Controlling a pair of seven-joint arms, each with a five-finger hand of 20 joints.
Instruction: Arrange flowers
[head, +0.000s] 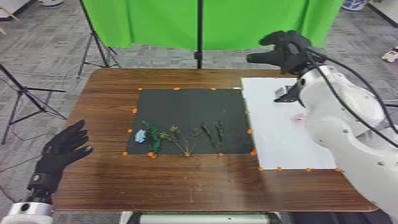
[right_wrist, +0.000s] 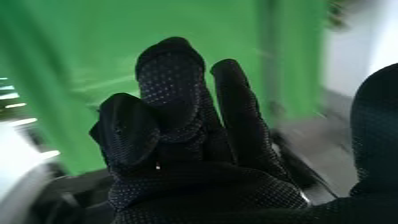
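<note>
Flower stems (head: 219, 132) on dark mat (head: 182, 107), long axes roughly near-to-far; right hand (head: 286, 52) is beyond and rightward, loosely open, empty. Left hand (head: 63, 148) is nearer, open, empty, left of them. Grey-black shape over white sheet (head: 277, 145); what it is, unclear.

The right hand (head: 289, 54), fingers (right_wrist: 173, 85) relaxed, ends an outstretched arm (head: 333, 107); the left hand (head: 60, 150), nearer, has fingers extended.
</note>
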